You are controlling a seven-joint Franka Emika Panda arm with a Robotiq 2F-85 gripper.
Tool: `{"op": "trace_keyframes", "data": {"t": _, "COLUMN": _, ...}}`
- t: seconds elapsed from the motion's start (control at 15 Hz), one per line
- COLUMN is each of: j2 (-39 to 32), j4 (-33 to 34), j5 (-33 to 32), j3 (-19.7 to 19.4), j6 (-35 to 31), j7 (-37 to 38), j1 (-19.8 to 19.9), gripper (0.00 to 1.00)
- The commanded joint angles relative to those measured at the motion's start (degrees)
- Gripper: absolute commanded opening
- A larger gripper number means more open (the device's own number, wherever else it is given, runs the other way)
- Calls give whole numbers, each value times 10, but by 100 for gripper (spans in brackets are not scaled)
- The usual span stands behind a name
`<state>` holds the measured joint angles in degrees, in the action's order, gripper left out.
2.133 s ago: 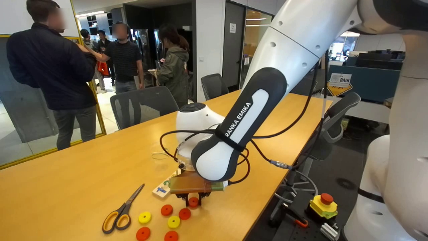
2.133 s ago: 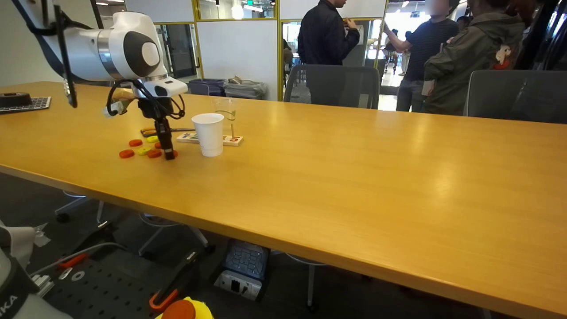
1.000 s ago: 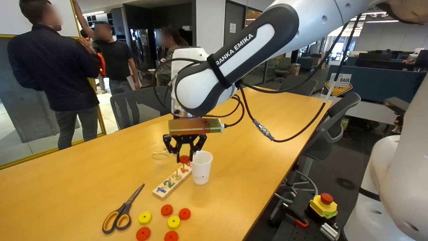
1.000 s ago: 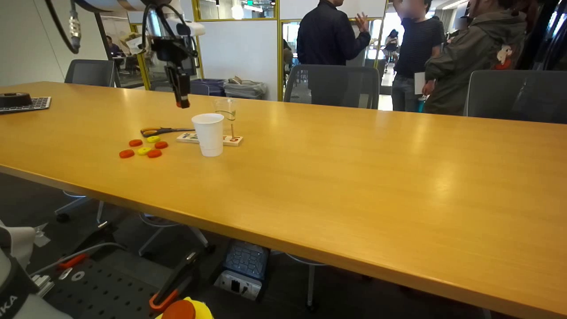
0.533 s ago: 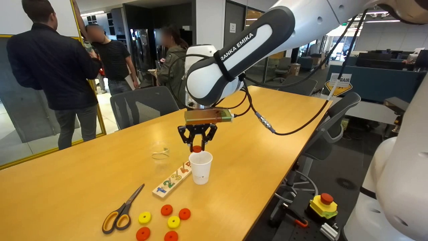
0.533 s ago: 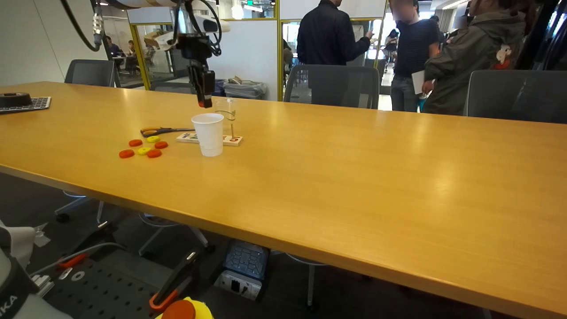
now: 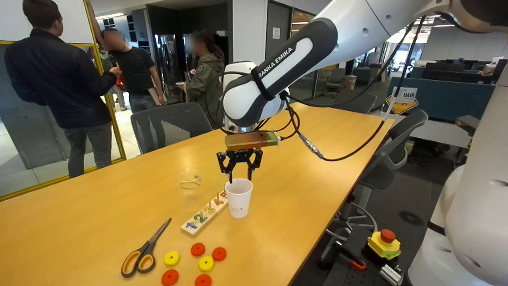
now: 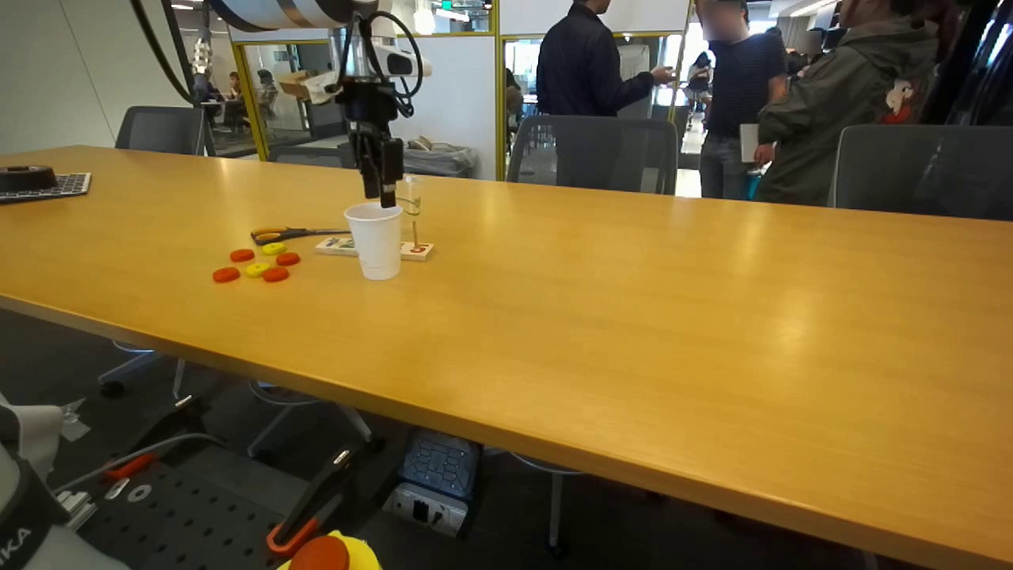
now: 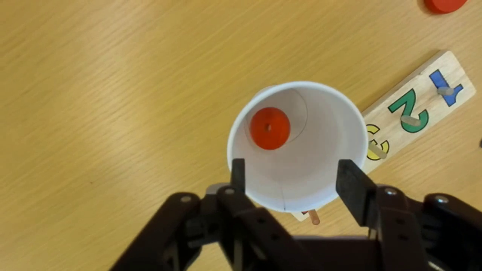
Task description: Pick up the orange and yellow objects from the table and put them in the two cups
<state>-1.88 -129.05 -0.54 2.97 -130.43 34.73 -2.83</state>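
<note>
We see a red disc point(image 9: 276, 136) inside the white cup point(image 7: 239, 204), with the end effector point(image 7: 240, 180) at that cup's mouth, fingers parted. The board point(image 7: 204, 213) lies beside the white cup; the clear cup point(image 7: 190, 185) and six more discs point(image 7: 210, 265) rest apart from it on the counter point(image 7: 270, 242).

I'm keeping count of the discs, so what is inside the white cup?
In the wrist view, one red-orange disc lies at the bottom of the white cup. It covers the spot beneath it, so whether another lies under it cannot be seen.
</note>
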Motion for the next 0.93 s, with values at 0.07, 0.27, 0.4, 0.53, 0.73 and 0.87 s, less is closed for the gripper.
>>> {"op": "trace_keyframes", "data": {"t": 0.07, "j2": 4, "j4": 21, "j5": 24, "j3": -1, "j6": 46, "j7": -38, "j1": -2, "gripper": 100}}
{"op": "trace_keyframes", "data": {"t": 0.27, "j2": 28, "j4": 3, "j5": 45, "j3": 5, "j6": 64, "j7": -56, "j1": -7, "gripper": 100}}
{"op": "trace_keyframes", "data": {"t": 0.4, "j2": 50, "j4": -16, "j5": 70, "j3": 12, "j6": 74, "j7": -68, "j1": -13, "gripper": 100}}
{"op": "trace_keyframes", "data": {"t": 0.53, "j2": 73, "j4": -44, "j5": 105, "j3": 22, "j6": 73, "j7": -60, "j1": -21, "gripper": 100}}
{"op": "trace_keyframes", "data": {"t": 0.73, "j2": 92, "j4": -91, "j5": 143, "j3": 40, "j6": 38, "j7": -12, "j1": -32, "gripper": 100}}
{"op": "trace_keyframes", "data": {"t": 0.87, "j2": 98, "j4": -119, "j5": 150, "j3": 50, "j6": -4, "j7": 55, "j1": -33, "gripper": 100}}
